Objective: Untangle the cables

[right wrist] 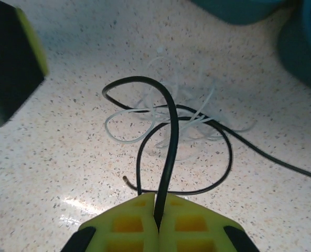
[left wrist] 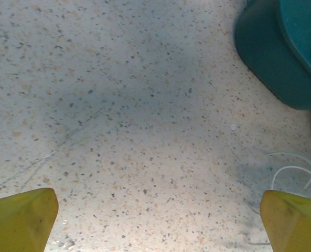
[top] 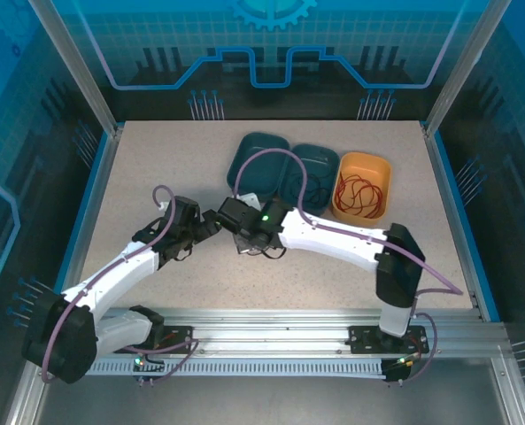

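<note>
Two cables lie tangled on the desk (top: 156, 177) at mid-frame in the top view: the black cable (right wrist: 171, 131) and the white cable (right wrist: 197, 118). In the right wrist view the black strand rises up-frame from the right fingers (right wrist: 126, 220), which are clenched on it at bottom centre. It arches left, then loops over the white tangle at centre, and its tail runs off to the lower right. The white knot therefore lies up-frame of the grip, roughly along the strand's own axis. The left fingers (left wrist: 21, 218) are spread wide and hold nothing. In their view, white loops sit at lower right, just beside one finger, but the right arm looks nearer the white. The red cable (top: 361, 193) lies apart in the orange tray (top: 366, 158).
</note>
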Robot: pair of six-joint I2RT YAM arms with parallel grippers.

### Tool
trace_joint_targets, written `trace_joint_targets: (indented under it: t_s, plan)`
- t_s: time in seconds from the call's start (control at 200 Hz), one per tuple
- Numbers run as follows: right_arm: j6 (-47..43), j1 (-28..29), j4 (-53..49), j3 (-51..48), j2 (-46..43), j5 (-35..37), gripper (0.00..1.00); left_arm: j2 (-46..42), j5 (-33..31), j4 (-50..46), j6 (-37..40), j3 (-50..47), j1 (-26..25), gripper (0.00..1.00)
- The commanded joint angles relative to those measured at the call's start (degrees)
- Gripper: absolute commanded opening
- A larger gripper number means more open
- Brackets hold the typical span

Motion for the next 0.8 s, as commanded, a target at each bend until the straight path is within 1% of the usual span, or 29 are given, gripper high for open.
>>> trace_joint_targets:
  t_s: [0.0, 0.405, 0.65, 0.725, 0.796]
  plan:
    - [-1.49, 0.56, -0.07, -2.71, -4.26, 2.39, 0.00, 0.55, 4.29, 2.01, 2.31, 2.49, 0.41, 0.99]
    - [-4.11, 0.92, 4.51, -11.25, -15.39, 0.64, 0.00, 0.67, 12.92, 4.42, 3.77, 4.74, 0.38, 0.99]
    - [-2.68, 0.15, 5.19, -15.23, -18.81, -0.63, 0.00, -1.98, 24.16, 9.57, 5.42, 2.85, -0.10, 0.99]
    - [-2.43, -0.25, 5.65, -15.81, -19.01, -1.48, 0.00, -4.07, 24.59, 9.70, 5.86, 1.88, -1.27, 0.99]
    - [-2.36, -0.50, 5.86, -16.08, -19.17, -1.77, 0.00, -6.07, 23.57, 9.84, 5.94, 0.34, -2.64, 0.99]
